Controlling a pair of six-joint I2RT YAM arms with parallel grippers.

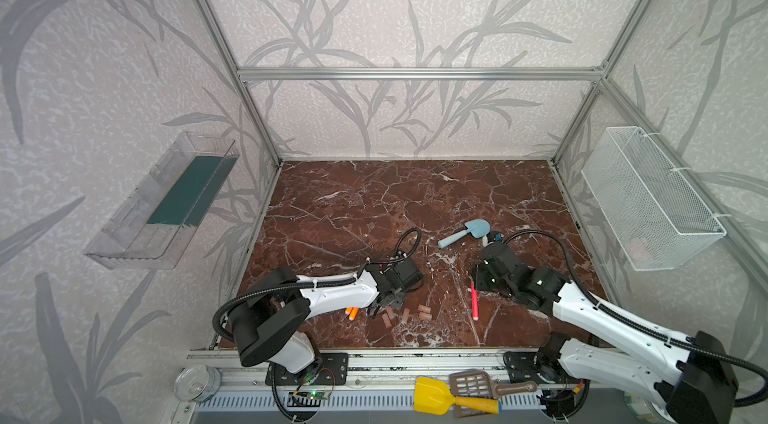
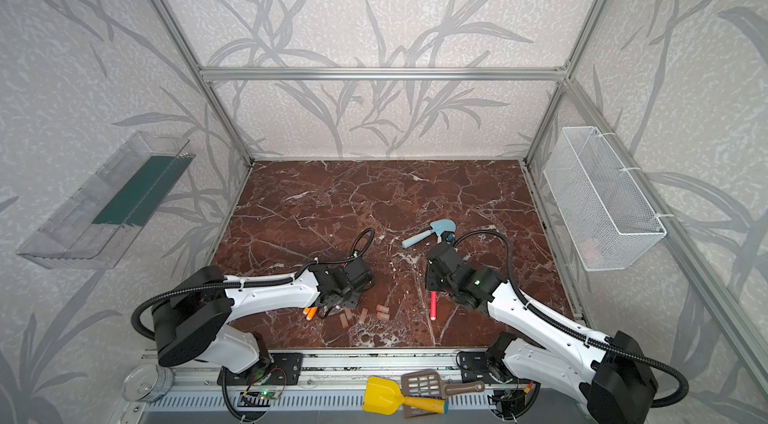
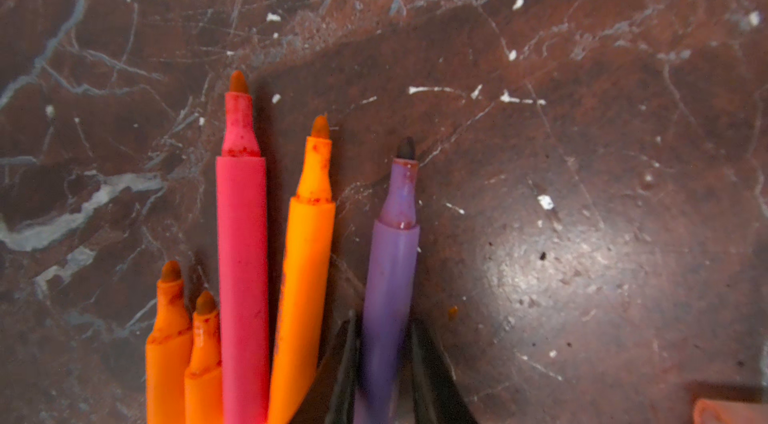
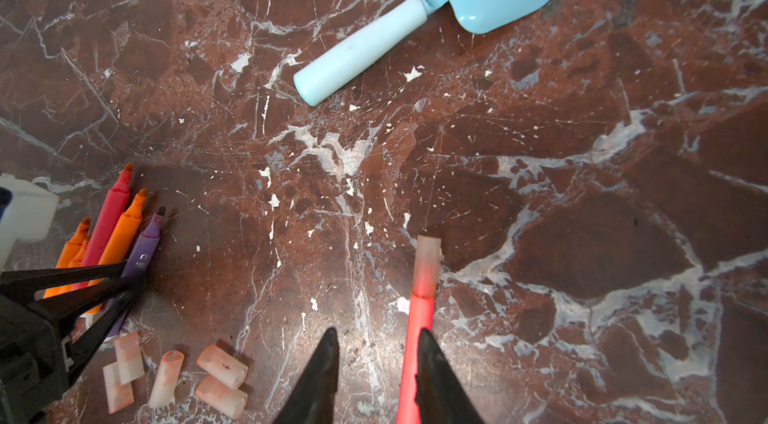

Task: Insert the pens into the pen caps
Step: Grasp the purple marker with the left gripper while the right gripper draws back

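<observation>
Several uncapped pens lie side by side on the marble table: a pink one (image 3: 241, 235), three orange ones (image 3: 309, 243) and a purple pen (image 3: 392, 260). My left gripper (image 3: 384, 318) is closing on the purple pen's barrel, low over the table (image 1: 376, 310). Several pale pen caps (image 4: 222, 366) lie loose just beside it (image 1: 405, 316). A red pen (image 4: 422, 305) with a cap (image 4: 428, 260) on its tip lies further right (image 1: 474, 303). My right gripper (image 4: 378, 334) hangs open above it, and the pen runs along the inside of one finger.
A light-blue toy shovel (image 1: 465, 233) lies behind the right gripper. A yellow shovel (image 1: 440, 399) and a brown slotted scoop (image 1: 478, 384) rest on the front rail, with a round tin (image 1: 195, 382) at front left. A wire basket (image 1: 648, 197) hangs on the right wall and a clear tray (image 1: 166, 202) on the left.
</observation>
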